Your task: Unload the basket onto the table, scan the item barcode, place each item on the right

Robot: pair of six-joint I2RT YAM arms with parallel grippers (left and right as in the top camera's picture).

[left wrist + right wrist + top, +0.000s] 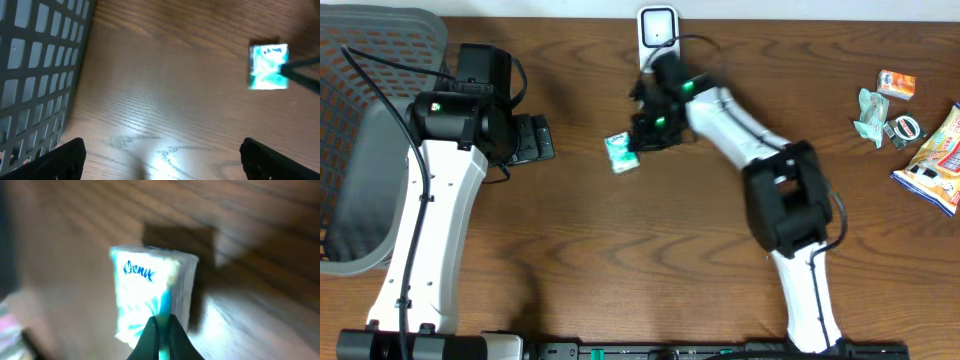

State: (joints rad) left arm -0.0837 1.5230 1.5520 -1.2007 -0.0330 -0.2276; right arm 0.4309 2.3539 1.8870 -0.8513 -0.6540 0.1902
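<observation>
Overhead view: the right gripper is shut at the edge of a small teal tissue pack at mid-counter, near the white scanner (by the far edge). The left gripper hangs open and empty. The grasp is still to be made; then comes lifting the pack and turning its barcode toward the scanner.
</observation>
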